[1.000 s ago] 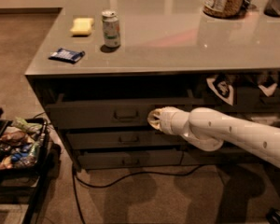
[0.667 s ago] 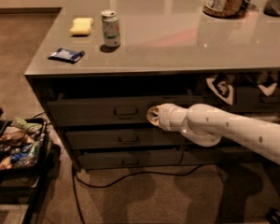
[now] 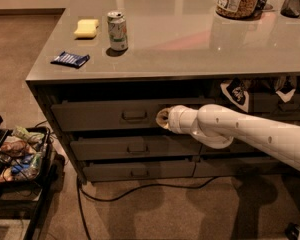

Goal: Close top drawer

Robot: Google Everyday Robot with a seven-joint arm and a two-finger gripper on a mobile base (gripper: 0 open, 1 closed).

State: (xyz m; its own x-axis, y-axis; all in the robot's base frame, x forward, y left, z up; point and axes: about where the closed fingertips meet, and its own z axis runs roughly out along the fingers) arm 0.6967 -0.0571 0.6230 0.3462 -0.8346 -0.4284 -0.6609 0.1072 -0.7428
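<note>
Wide grey top drawer [image 3: 90,117] stands ajar; the hand [image 3: 163,119], state I cannot tell, is beside its metal handle [image 3: 134,115]; off-centre pushing may jam it.

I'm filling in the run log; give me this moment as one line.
top drawer: looks ajar, not yet closed | gripper: at its front, just right of handle | holding: nothing seen

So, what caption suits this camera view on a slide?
Robot's hand at the front of the top drawer, just right of its handle, under the countertop.
</note>
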